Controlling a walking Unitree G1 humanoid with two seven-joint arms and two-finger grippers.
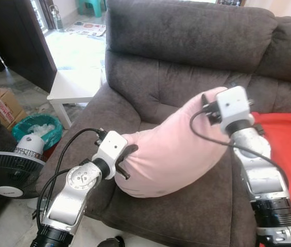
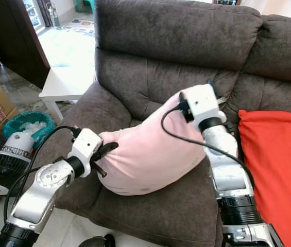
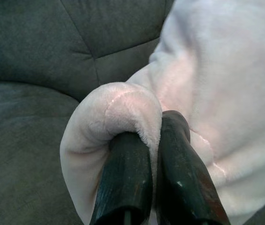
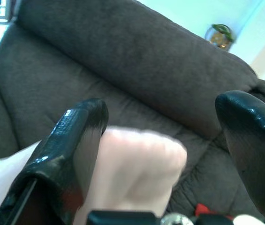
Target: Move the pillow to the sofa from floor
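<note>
A pale pink pillow lies tilted on the seat of the dark brown sofa, its upper end leaning toward the backrest. My left gripper is shut on the pillow's lower left corner, with the plush fabric folded over one finger. My right gripper is open at the pillow's upper end. Its fingers stand wide apart, and the pink corner sits between them without being pinched. From the head, the right wrist covers that corner.
A red cushion lies on the sofa seat to the right. Left of the sofa arm stand a white side table, a green bin, a black fan and a cardboard box.
</note>
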